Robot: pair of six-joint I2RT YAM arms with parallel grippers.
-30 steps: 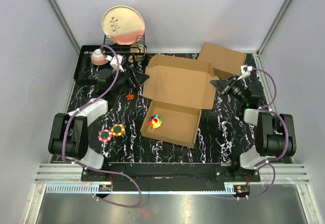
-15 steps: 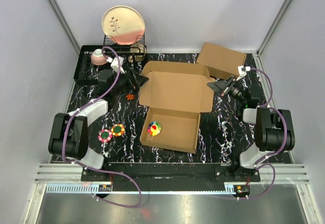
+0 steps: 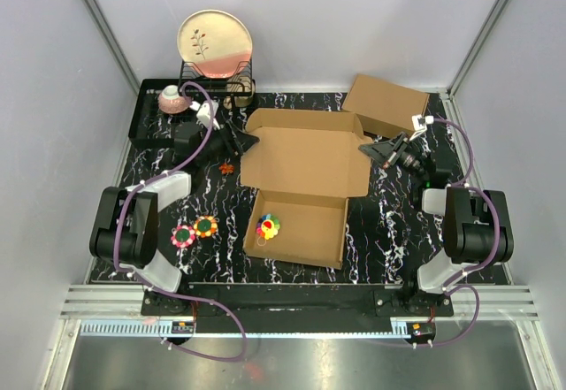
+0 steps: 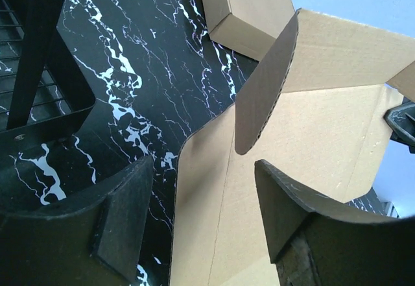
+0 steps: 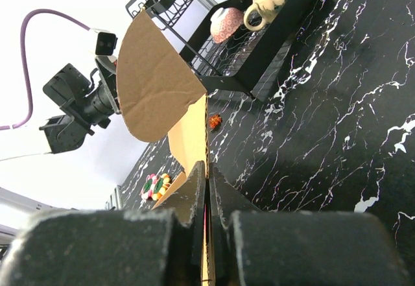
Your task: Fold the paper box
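Observation:
The paper box (image 3: 299, 229) lies open mid-table, its tray toward the arms and its lid (image 3: 305, 158) raised behind it. My right gripper (image 3: 367, 149) is shut on the lid's right edge, and the thin cardboard (image 5: 194, 127) runs straight between its jaws (image 5: 208, 177). A rounded side flap (image 5: 155, 78) stands up beyond them. My left gripper (image 3: 244, 140) is at the lid's left side. In the left wrist view it (image 4: 204, 214) is open and its fingers (image 4: 123, 224) straddle the lid's left edge without touching it. Another side flap (image 4: 262, 95) rises ahead.
A made-up brown box (image 3: 386, 104) sits at the back right. A black dish rack (image 3: 164, 120) at the back left holds a plate (image 3: 215, 43) and a teapot (image 3: 173, 100). A colourful toy (image 3: 269, 225) lies in the tray. Two flower toys (image 3: 195, 231) lie left of it.
The box has turned squarer to the table and shifted slightly left, with the lid held by the right gripper. The left gripper's jaws have narrowed around the lid's left edge.

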